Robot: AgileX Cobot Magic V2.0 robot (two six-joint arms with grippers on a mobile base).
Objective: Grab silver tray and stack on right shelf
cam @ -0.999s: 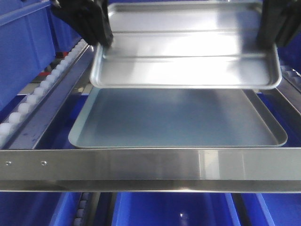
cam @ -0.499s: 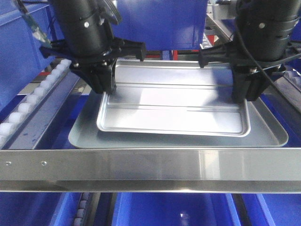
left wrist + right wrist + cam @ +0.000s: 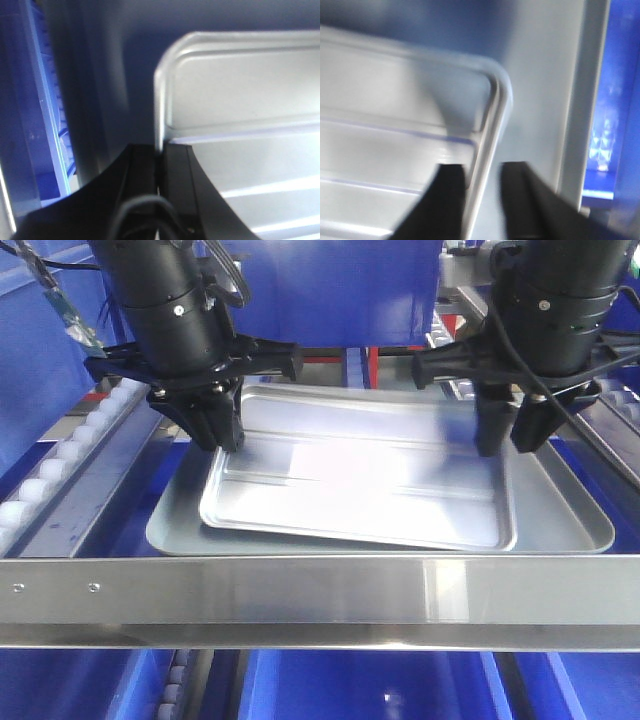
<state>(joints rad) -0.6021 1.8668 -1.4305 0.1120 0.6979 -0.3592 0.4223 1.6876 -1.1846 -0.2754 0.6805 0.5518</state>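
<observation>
The silver tray (image 3: 360, 480), shiny with two long ridges, lies slightly askew inside the larger dull grey tray (image 3: 575, 515) on the right shelf, behind its polished front crossbar (image 3: 320, 600). My left gripper (image 3: 222, 435) is shut on the silver tray's left rim; the left wrist view shows the jaws (image 3: 160, 152) pinching the rim of the tray (image 3: 240, 90). My right gripper (image 3: 508, 440) is open, a little above the tray's right rim. In the right wrist view its fingers (image 3: 482, 175) stand apart on either side of the rim of the tray (image 3: 395, 115).
A rail of white rollers (image 3: 60, 455) runs along the shelf's left side. A blue bin (image 3: 340, 290) stands behind the trays, and more blue bins (image 3: 370, 685) sit below the crossbar. The grey tray's base shows in both wrist views (image 3: 120, 75) (image 3: 540, 75).
The silver tray came down from above into the grey tray. The right gripper has opened and let go of the right rim; the tray's right end dropped and shifted forward. The left gripper keeps its hold.
</observation>
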